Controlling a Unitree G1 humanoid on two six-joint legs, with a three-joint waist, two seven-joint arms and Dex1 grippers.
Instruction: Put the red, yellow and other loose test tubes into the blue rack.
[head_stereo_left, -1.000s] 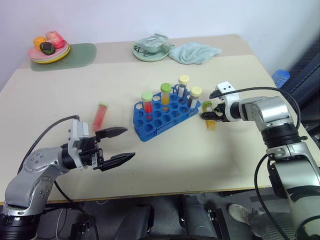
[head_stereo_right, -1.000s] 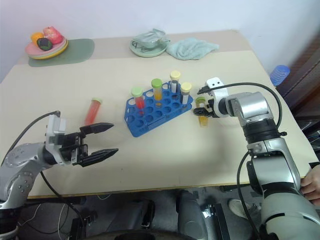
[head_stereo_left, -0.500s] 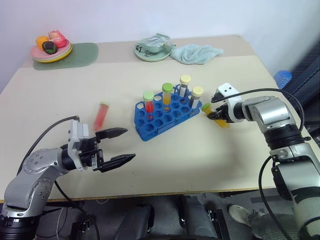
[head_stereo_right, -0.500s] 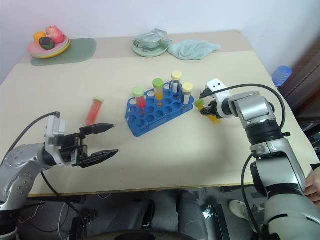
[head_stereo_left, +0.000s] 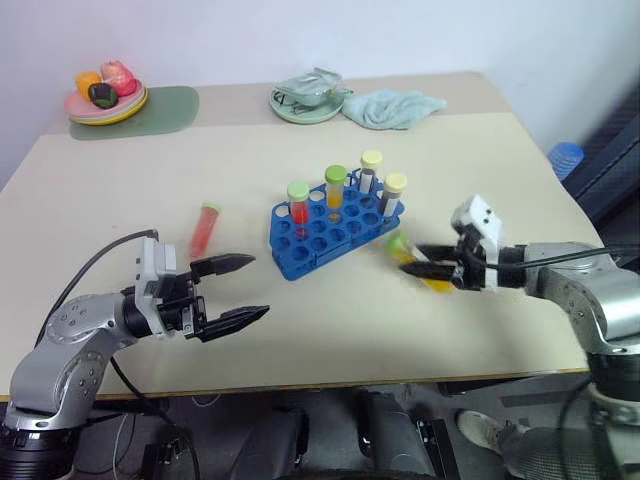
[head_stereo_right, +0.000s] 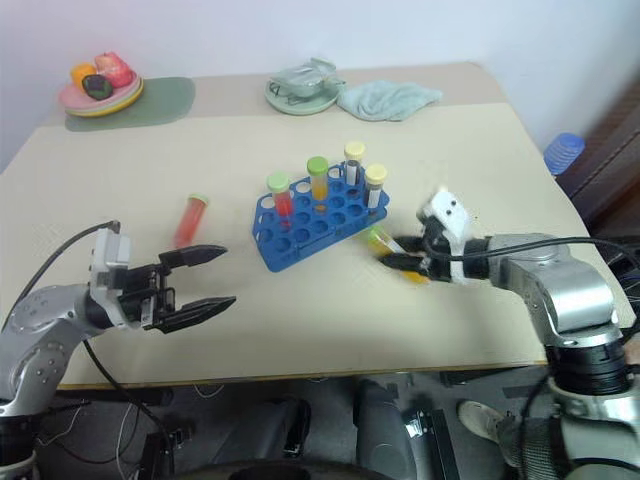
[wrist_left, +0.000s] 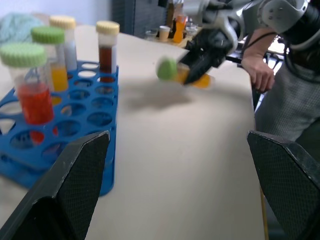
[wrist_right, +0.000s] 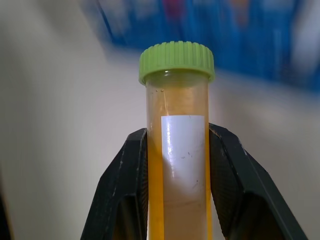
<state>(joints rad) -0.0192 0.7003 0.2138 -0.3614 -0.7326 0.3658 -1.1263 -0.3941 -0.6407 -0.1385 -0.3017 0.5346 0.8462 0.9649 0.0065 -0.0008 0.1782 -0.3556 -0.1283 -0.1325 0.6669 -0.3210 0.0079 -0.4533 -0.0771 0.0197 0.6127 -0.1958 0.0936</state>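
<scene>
1. The right gripper (head_stereo_left: 425, 266) holds a yellow tube (wrist_right: 176, 150) with a green cap, its jaws closed on the tube's 2 sides level with a white label; the tube hangs above the surface (head_stereo_left: 330, 330), just beside the near right corner of the blue rack (head_stereo_left: 330, 232).

2. The left gripper (head_stereo_left: 240, 290) hovers over the near left part of the surface with its jaws spread wide and nothing between them, pointing toward the rack.

3. The blue rack sits near the middle of the surface, set at an angle, with 4 capped tubes standing upright in its far rows: a red one (head_stereo_left: 297, 208) with a green cap, an orange-yellow one (head_stereo_left: 333, 192) with a green cap, and 2 with cream caps, one (head_stereo_left: 370, 170) at the far end and one (head_stereo_left: 394, 194) holding dark brown liquid.

4. A loose red tube (head_stereo_left: 203, 230) with a pale cap lies on its side on the surface, to the left of the rack and apart from it, beyond the left gripper.

5. Along the far edge rest a plate of toy food (head_stereo_left: 105, 95) on a green mat (head_stereo_left: 165, 108), a pale green dish (head_stereo_left: 305, 98) and a crumpled light blue cloth (head_stereo_left: 395, 106).

6. In the left wrist view, a person's hand (wrist_left: 260, 75) shows beyond the surface's edge.
</scene>
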